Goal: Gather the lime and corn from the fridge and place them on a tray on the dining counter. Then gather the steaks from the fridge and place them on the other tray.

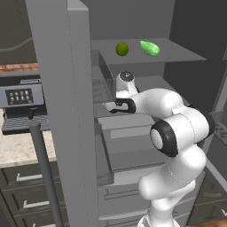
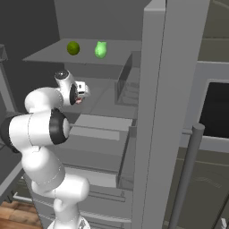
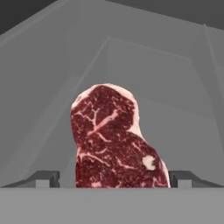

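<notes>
Scene: the white arm reaches into the open grey steel fridge (image 1: 66,111), its hand low over a middle shelf (image 3: 175,131).
Steak: a flat red slab of meat with pale marbling (image 3: 114,140) lies on that grey shelf, directly ahead of the hand.
Fingers: the two dark fingers (image 3: 43,178) stand wide apart, one on each side of the steak's near end, holding nothing.
Upper shelf: a small round green lime (image 1: 122,48) and a pale green husked corn (image 1: 150,48) sit side by side, apart.
Step in hand: likely grasping the steak.
Doing it well: advance squarely until the slab sits deep between the fingers, then close gently across its narrow width, lifting clear of the shelf lip.
</notes>
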### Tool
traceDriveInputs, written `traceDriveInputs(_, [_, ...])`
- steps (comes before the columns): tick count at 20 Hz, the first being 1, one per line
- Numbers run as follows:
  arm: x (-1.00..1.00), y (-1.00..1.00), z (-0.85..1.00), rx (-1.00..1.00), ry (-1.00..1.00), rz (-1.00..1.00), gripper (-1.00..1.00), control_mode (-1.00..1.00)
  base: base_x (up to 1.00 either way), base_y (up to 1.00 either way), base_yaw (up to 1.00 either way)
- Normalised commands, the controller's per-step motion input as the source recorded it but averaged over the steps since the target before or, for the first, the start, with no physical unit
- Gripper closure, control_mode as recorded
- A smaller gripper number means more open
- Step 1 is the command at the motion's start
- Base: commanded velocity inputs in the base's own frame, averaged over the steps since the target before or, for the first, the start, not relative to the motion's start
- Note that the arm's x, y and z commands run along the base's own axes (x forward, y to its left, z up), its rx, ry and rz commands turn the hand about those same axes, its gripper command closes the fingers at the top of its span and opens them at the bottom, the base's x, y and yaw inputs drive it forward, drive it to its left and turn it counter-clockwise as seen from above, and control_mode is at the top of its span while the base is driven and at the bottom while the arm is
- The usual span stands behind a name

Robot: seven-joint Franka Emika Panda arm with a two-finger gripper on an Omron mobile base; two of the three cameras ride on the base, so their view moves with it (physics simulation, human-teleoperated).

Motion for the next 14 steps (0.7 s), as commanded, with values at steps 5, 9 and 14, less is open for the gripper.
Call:
traceDriveInputs(5, [0.12,-0.23,-0.08,0.0,0.0,0.01,-1.0,-1.0,0.0,0.0,0.0])
traceDriveInputs(9, [0.08,-0.23,-0.32,0.0,0.02,0.0,-1.0,-1.0,0.0,0.0,0.0])
traceDriveInputs(14, [0.01,0.0,-0.5,0.0,0.07,0.0,-1.0,-1.0,0.0,0.0,0.0])
